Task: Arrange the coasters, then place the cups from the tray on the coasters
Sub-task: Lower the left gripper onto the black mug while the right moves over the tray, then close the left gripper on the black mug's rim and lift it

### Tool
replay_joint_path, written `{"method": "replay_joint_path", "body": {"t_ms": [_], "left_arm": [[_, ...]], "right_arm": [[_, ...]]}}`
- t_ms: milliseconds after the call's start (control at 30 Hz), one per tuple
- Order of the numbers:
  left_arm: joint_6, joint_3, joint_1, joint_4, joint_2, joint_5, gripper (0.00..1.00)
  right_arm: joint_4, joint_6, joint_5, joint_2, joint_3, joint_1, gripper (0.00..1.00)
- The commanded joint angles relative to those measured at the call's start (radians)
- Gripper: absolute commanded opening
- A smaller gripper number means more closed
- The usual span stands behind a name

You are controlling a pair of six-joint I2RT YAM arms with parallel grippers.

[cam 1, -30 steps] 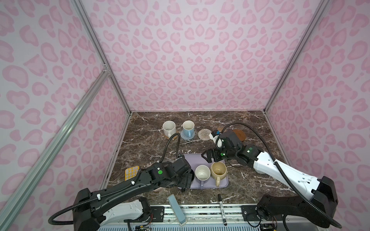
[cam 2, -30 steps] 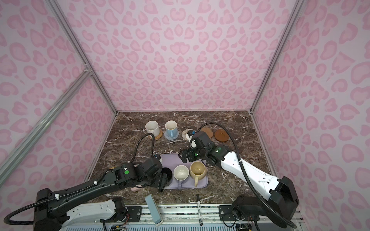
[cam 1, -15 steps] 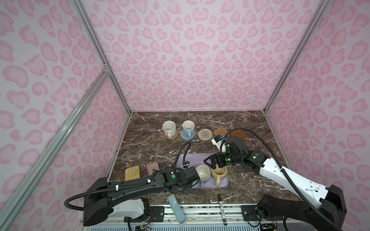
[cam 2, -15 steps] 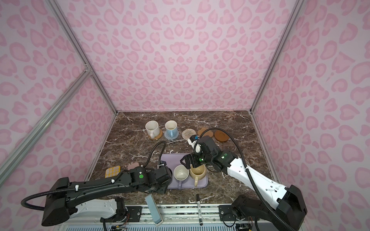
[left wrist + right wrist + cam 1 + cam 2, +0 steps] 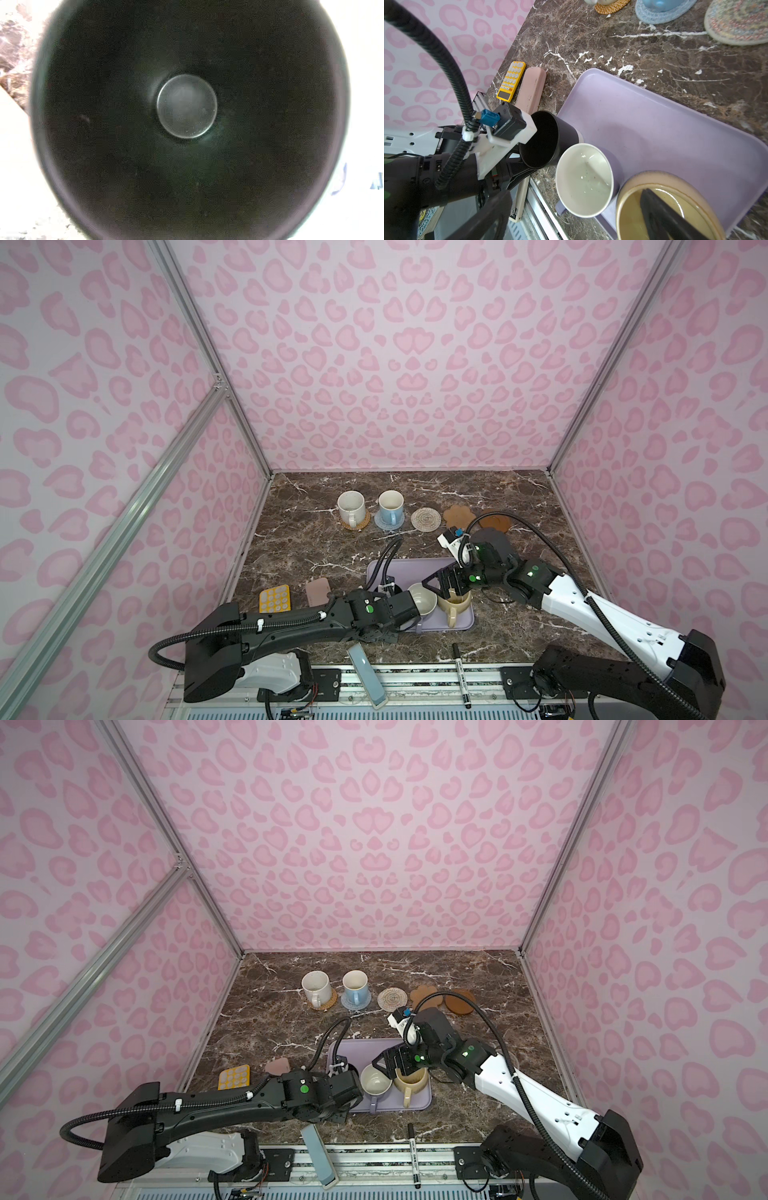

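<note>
Lavender tray (image 5: 415,572) lies on the marble table (image 5: 316,547), towards its near edge.

Both top views: the lavender mug (image 5: 420,600) and pale yellow mug (image 5: 456,605) stand side by side on the tray's near part. The right pincer (image 5: 444,591) hangs over the yellow mug's mouth, jaws spread. The left arm (image 5: 291,620) ends at the tray's near-left corner and covers what is under it, so its grip cannot be read from here. In the far row on the table, the cream-white mug (image 5: 351,506) stands on the rattan coaster (image 5: 361,524) and the light blue mug (image 5: 390,502) on the grey-blue coaster (image 5: 398,523). Next come the cream woven coaster (image 5: 426,519), paw coaster (image 5: 459,513) and brown disc coaster (image 5: 496,520), all lying uncovered. The brown one is partly behind a cable.

Left wrist view: the frame is filled by the dark inside of the black mug (image 5: 187,166), seen straight down its mouth to the round bottom.

Right wrist view: the black mug is tilted, its base at the tray's corner rim and its mouth turned to the left wrist camera. The left pincer (image 5: 525,174) is pressed together on it at the lower side, with the exact contact hidden. One right finger (image 5: 664,214) hangs over the yellow mug. The yellow calculator (image 5: 511,81) and pink case (image 5: 532,89) lie just beside the tray.
</note>
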Motion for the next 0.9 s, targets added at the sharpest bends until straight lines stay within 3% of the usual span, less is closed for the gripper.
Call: {"method": "replay_joint_path", "body": {"t_ms": [0, 200, 567, 867], "left_arm": [[-0.02, -0.003, 0.001, 0.004, 0.011, -0.04, 0.18], [-0.023, 0.004, 0.001, -0.007, 0.005, -0.064, 0.03], [-0.012, 0.053, 0.012, -0.04, -0.042, -0.152, 0.03], [0.019, 0.138, 0.076, -0.094, -0.038, -0.219, 0.03]], "right_arm": [[0.03, 0.0, -0.015, 0.008, -0.006, -0.001, 0.98], [0.039, 0.004, -0.011, 0.01, -0.01, 0.0, 0.98], [0.101, 0.03, 0.011, 0.008, -0.015, -0.001, 0.98], [0.158, 0.056, 0.023, -0.008, -0.016, -0.029, 0.98]]}}
